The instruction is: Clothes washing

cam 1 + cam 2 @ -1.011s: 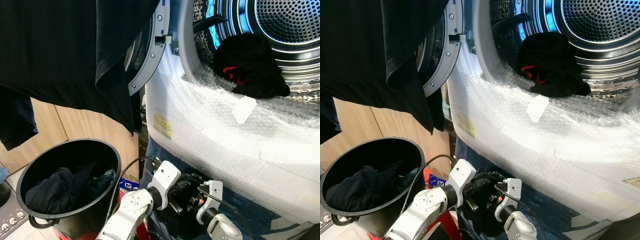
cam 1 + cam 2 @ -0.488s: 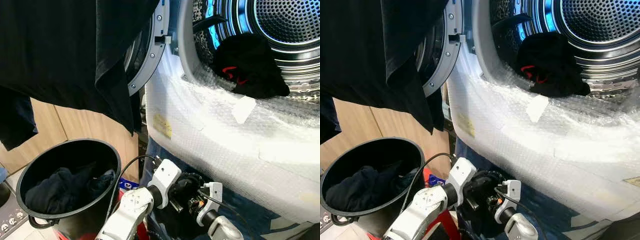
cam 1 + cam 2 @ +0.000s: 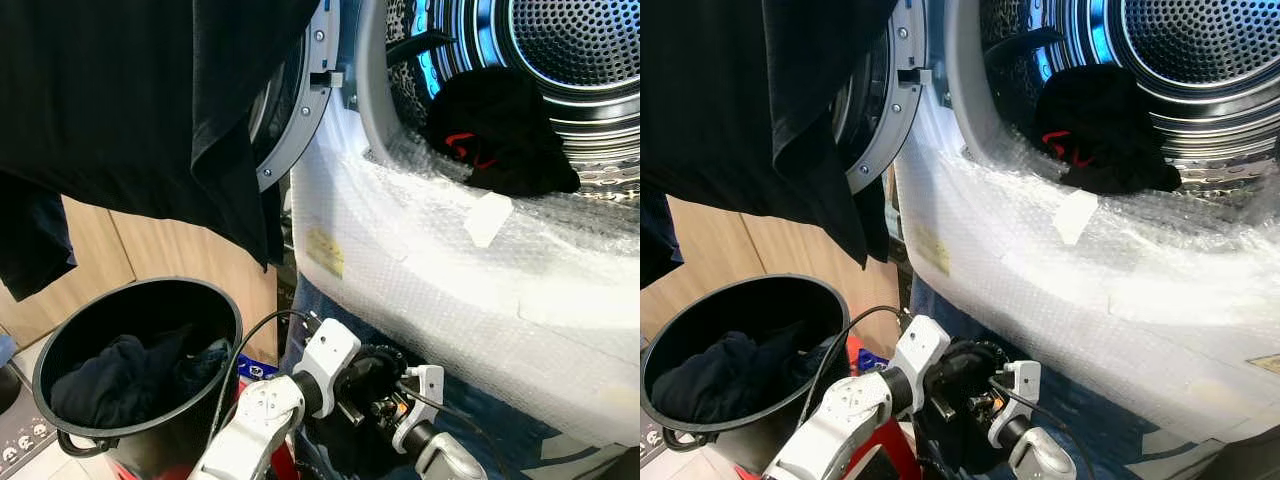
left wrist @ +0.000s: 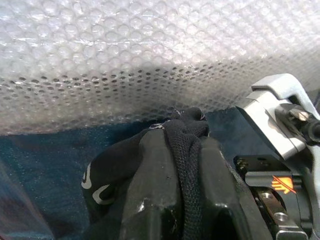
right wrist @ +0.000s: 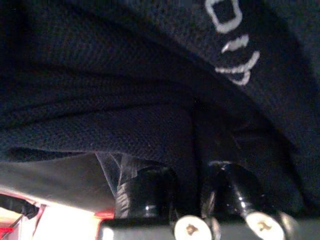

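Low in front of the washer, my left gripper is shut on a fold of a black garment with white print. My right gripper is shut on the same dark garment, close beside the left one. From the head, both wrists meet at a dark bundle under the washer's wrapped front. Another black garment with a red mark lies at the mouth of the open drum.
Bubble wrap covers the washer's front below the opening. A black cloth hangs over the open door at the left. A black bucket holding dark clothes stands at the lower left, beside wooden panels.
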Motion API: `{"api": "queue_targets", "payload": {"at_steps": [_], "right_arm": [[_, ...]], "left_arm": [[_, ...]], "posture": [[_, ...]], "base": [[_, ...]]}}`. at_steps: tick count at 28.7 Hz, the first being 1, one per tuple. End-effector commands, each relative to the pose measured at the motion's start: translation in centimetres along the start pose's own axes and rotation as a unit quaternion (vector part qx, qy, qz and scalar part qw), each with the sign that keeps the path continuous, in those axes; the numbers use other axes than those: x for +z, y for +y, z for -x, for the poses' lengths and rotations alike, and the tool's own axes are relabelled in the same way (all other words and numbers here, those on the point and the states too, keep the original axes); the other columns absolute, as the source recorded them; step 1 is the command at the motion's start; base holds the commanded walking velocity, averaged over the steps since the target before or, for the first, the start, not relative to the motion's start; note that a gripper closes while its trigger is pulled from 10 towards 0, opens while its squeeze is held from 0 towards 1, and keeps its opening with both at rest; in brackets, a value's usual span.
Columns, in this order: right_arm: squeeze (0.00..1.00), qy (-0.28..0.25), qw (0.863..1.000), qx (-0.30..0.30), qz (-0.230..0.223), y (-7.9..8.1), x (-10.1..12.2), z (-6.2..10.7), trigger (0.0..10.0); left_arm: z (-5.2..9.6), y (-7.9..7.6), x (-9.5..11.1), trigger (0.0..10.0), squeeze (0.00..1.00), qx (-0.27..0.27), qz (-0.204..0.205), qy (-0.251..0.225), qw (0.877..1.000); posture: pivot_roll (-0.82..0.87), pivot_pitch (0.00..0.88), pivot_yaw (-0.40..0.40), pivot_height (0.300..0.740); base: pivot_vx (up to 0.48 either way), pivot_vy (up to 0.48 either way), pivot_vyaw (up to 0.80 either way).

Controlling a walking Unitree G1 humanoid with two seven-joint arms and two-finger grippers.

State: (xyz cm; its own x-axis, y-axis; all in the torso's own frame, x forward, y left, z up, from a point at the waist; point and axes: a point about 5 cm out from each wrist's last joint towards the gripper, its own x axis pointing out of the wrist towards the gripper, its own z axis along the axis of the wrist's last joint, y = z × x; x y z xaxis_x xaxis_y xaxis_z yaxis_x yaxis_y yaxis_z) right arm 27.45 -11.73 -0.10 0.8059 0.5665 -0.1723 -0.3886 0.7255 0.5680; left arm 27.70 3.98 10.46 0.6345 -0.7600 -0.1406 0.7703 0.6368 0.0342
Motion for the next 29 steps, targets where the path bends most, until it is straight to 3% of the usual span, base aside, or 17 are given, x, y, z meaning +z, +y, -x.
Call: {"api": "queue_targets", "payload": {"at_steps": [1,2,3,5,6,7,8,9,10,20,22,29], "right_arm": [[0.00,-0.017,1.000,-0.004,-0.002,-0.2,0.7,0.1,0.0],[0.00,-0.017,1.000,-0.004,-0.002,-0.2,0.7,0.0,0.0],[0.00,-0.018,1.000,-0.006,-0.004,-0.2,0.7,0.0,0.0],[0.00,-0.018,1.000,-0.006,-0.004,-0.2,0.7,0.0,0.0],[0.00,-0.017,1.000,-0.006,-0.003,-0.2,0.7,0.0,0.0],[0.00,-0.017,1.000,-0.006,-0.003,-0.2,0.7,-0.1,0.0],[0.00,-0.017,1.000,-0.006,-0.003,-0.2,0.7,-0.1,0.0],[0.00,-0.018,1.000,-0.006,-0.003,-0.2,0.7,-0.1,0.0],[0.00,-0.017,1.000,-0.010,-0.001,-0.2,0.7,-0.1,0.0],[0.00,-0.015,1.000,0.005,-0.001,0.1,0.6,-0.2,0.0],[0.00,-0.016,1.000,0.002,0.001,-0.2,0.9,-0.1,0.0],[0.00,-0.005,1.000,0.016,0.009,-0.6,0.7,0.5,0.0]], "left_arm": [[0.2,-0.2,0.8,0.0,0.00,-0.010,-0.004,-0.014,1.000],[0.3,-0.2,0.7,0.0,0.00,-0.009,-0.004,-0.013,1.000],[0.4,-0.2,0.7,1.1,0.00,-0.005,-0.002,-0.011,1.000],[0.6,-0.3,0.5,9.3,0.00,-0.008,0.009,-0.011,1.000],[0.8,-0.5,0.3,10.0,0.00,-0.016,0.017,-0.010,1.000],[0.9,-0.6,0.2,10.0,0.09,-0.018,0.018,-0.008,1.000],[0.9,-0.6,0.2,10.0,0.09,-0.018,0.018,-0.008,1.000],[1.2,-0.6,-0.1,10.0,0.84,-0.017,0.017,-0.003,1.000],[1.6,-0.3,-0.2,10.0,1.00,-0.009,0.015,0.000,1.000],[3.7,1.3,0.5,10.0,1.00,0.047,0.004,0.000,0.999],[5.1,3.2,1.4,10.0,1.00,0.101,0.000,-0.011,0.995],[8.0,6.1,3.2,10.0,1.00,0.209,-0.017,-0.039,0.977]], "posture": [[0.09,0.000,-0.062,0.740],[0.09,0.000,-0.062,0.740],[0.09,0.000,-0.058,0.740],[0.09,0.000,-0.057,0.740],[0.09,0.000,-0.057,0.740],[0.09,0.000,-0.057,0.740],[0.09,0.000,-0.057,0.740],[0.09,0.000,-0.057,0.740],[0.09,0.000,-0.053,0.740],[0.10,0.000,-0.053,0.740],[0.10,0.000,-0.051,0.740],[0.11,0.000,-0.051,0.740]], "base": [[0.000,0.000,0.00],[0.000,0.000,0.00],[0.000,0.000,0.00],[0.000,0.000,0.00],[0.000,0.000,0.00],[0.000,0.000,0.00],[0.000,0.000,0.00],[0.000,0.000,0.00],[0.000,0.000,0.00],[0.000,0.000,0.00],[0.000,0.000,0.00],[0.000,0.000,0.00]]}}
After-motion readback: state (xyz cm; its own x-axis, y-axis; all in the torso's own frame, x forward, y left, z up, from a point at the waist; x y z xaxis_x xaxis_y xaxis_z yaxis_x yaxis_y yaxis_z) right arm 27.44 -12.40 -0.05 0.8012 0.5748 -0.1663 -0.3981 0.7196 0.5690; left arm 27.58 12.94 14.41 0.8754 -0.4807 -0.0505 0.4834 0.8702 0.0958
